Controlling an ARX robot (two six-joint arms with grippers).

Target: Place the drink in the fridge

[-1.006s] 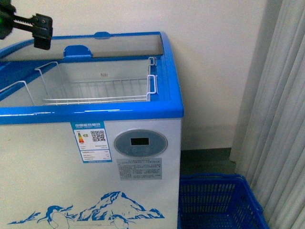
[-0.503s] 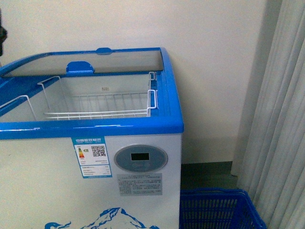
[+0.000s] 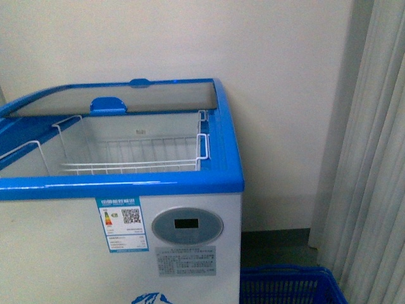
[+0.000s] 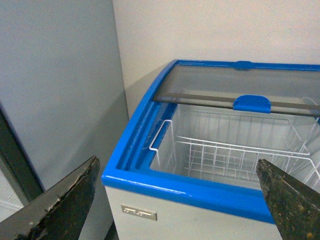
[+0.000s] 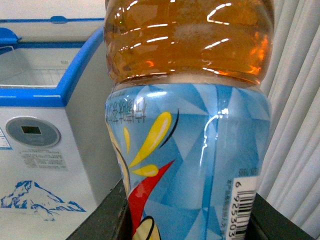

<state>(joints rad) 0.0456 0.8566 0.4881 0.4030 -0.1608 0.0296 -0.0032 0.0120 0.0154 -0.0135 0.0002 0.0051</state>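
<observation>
Cream wall (image 3: 278,76) backs white blue-rimmed chest fridge (image 3: 126,185); left gripper (image 4: 177,162) gapes; right gripper (image 5: 190,220) clamps glossy-labelled amber plastic drink bottle (image 5: 190,125).

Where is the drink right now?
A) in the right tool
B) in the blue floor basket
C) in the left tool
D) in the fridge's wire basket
A: the right wrist view shows the drink gripped in the right tool; the left tool is open and empty.
</observation>
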